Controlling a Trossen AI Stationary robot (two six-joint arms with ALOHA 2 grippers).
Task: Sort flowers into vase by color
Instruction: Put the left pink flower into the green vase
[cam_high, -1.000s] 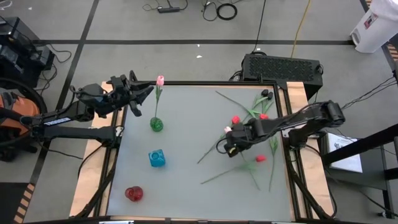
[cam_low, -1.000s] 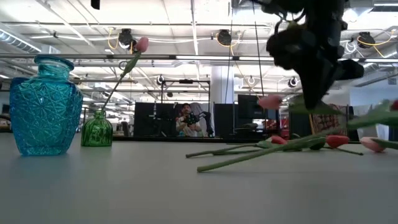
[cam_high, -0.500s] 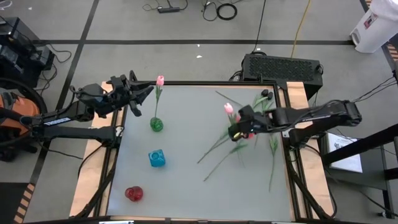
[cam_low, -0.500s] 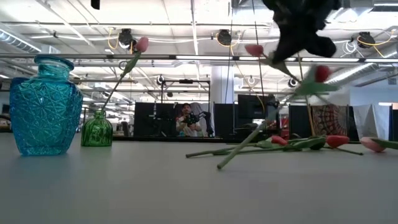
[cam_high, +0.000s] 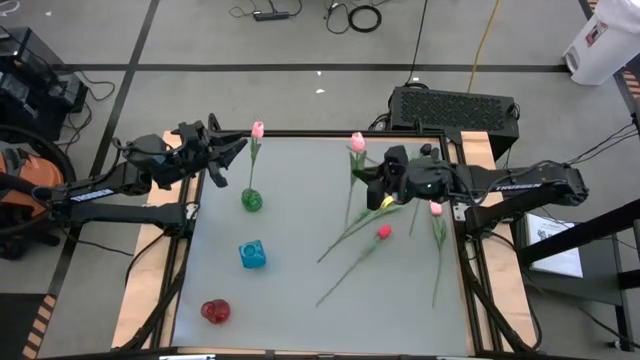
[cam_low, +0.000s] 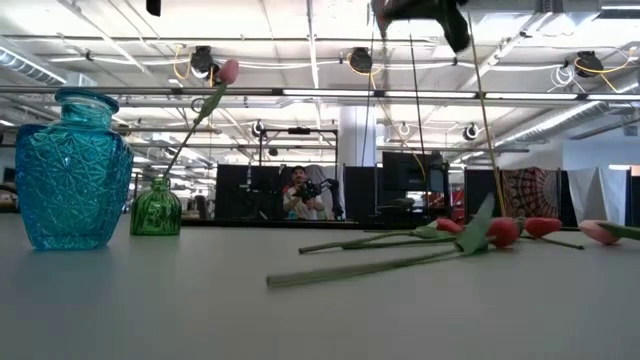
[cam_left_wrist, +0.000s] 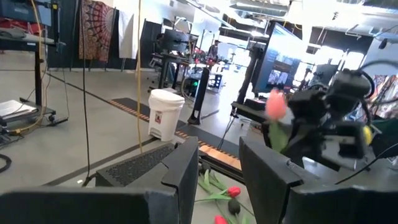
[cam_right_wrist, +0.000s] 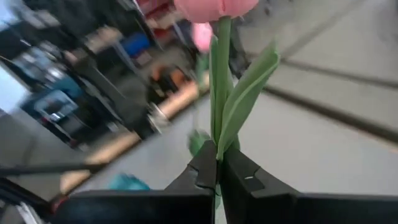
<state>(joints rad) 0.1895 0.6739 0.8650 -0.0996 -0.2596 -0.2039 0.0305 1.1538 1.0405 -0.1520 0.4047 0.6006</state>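
Stem of pink tulip (cam_right_wrist: 219, 74) clamped upright in right pincer (cam_right_wrist: 217, 171), left pincer (cam_left_wrist: 214, 168) parted, empty.

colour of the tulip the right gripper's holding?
Pink tulip, clearest in the right wrist view.

The held pink tulip (cam_right_wrist: 214, 7) is cropped at its bloom's top.

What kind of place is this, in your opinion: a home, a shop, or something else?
Most likely a large robotics lab or workshop. The low view shows an open hall with ceiling lights and a person far behind the table. Cables lie on the concrete floor.
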